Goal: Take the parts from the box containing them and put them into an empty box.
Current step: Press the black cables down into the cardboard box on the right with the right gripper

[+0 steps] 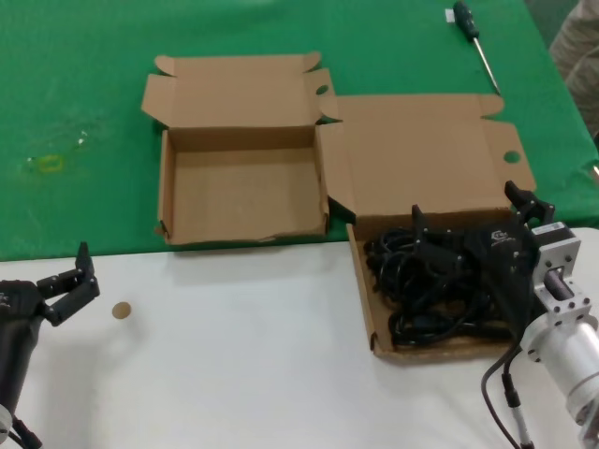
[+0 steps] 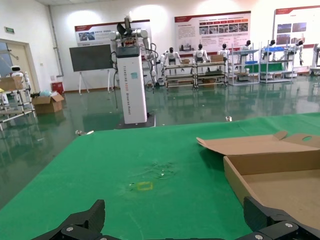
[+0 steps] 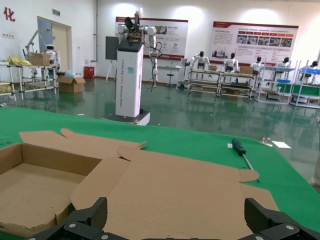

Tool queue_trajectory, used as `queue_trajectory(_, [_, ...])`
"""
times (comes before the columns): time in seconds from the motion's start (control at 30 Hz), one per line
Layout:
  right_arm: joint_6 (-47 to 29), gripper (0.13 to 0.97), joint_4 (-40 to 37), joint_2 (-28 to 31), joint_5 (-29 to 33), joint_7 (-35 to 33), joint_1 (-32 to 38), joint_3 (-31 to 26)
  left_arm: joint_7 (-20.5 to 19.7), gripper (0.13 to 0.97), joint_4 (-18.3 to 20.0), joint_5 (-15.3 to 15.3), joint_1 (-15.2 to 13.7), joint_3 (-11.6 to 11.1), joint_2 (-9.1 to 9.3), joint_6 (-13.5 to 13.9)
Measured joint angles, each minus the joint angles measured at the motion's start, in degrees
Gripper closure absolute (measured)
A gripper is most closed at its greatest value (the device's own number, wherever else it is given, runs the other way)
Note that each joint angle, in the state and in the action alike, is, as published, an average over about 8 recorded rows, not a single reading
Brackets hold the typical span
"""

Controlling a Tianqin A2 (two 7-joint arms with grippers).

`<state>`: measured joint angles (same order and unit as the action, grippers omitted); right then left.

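Right end effector (image 1: 468,224) spread wide above the parts (image 1: 426,285); left end effector (image 1: 75,279) released

legible txt: red "化" on wall, wall posters (image 3: 255,37) too far

Two open cardboard boxes: 1 smaller empty box (image 1: 241,192) and 1 wider box (image 1: 426,159) w/ a tangle of black power cords (image 1: 426,285), exact no. unclear. Also 1 screwdriver (image 1: 474,42), 1 small round disc (image 1: 122,311), 2 grippers
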<state>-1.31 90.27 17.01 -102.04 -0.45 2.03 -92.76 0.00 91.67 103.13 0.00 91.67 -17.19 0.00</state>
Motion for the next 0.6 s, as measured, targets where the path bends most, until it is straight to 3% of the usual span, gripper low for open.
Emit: queue_trajectory(0.6, [0.0,0.129,0.0,0.0,0.0,0.0,0.0,0.0,0.0,0.132,0.0,0.0,0.0,0.0,0.0,0.0])
